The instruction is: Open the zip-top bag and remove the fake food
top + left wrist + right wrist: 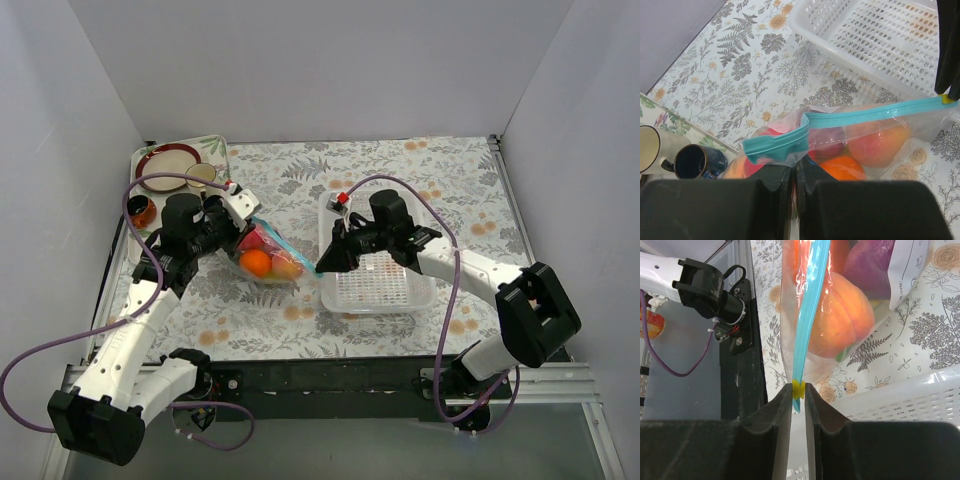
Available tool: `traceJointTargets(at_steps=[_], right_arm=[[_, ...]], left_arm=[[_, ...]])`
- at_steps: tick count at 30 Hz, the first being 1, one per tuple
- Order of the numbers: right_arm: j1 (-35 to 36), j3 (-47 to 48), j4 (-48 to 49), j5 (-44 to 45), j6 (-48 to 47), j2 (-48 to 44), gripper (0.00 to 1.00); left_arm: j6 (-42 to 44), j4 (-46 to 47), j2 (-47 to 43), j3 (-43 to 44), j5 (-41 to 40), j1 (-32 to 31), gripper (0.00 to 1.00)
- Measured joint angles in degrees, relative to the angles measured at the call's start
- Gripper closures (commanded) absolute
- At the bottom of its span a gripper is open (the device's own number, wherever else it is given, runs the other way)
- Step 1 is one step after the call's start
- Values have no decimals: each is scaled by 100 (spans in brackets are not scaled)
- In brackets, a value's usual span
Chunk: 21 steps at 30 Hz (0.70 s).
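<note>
The zip-top bag [266, 258] lies left of centre on the floral table, its blue zip strip [865, 114] stretched between both grippers. Inside it show fake food pieces: an orange [842, 168], a peach-coloured fruit [840, 320] and a purple piece [875, 262]. My left gripper [794, 170] is shut on the bag's left end, just below the folded zip strip. My right gripper [798, 390] pinches the small yellow slider [798, 388] at the strip's right end, both fingers touching it. In the top view the right gripper [322, 267] sits at the bag's right tip.
A white mesh basket [330, 300] stands right of the bag, under the right arm. At the back left a tray [222, 148] carries a red plate and cups. A dark mug [692, 161] and an orange-brown jar [143, 211] stand near the left arm. White walls enclose the table.
</note>
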Motion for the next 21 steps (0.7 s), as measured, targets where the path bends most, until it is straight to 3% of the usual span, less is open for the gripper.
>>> traceJointTargets(at_steps=[3,5,9,10,13,16,17,18,19,20,21], right_arm=[[13,7,-9,0,13,42,68],[37,22,-20,-4,28,76,52],[68,105,-50,-4,42,166,46],[79,122,-50,-2,37,188,48],[98,149,-57,-4,31,208,67],[109,175,-59,2,35,216,98],[109,190,-79,9,42,216,99],[109,203,-107,24,42,216,99],[109,234,-160,48,46,216,99],[111,271,-212,120,42,216,99],[114,326,-286,203,24,214,99]], left_arm=[[-28,-9,4,22,7,0,100],[-46,-22,11,48,11,0,100],[-66,-42,11,79,15,0,100],[-66,-44,11,79,17,0,100],[-70,-50,11,81,22,0,100],[-79,-72,11,83,37,0,100],[-85,-81,11,83,37,0,100],[-105,-83,11,83,37,0,95],[-116,-85,11,85,37,0,73],[-140,-85,11,92,35,0,2],[-184,-92,11,107,37,2,2]])
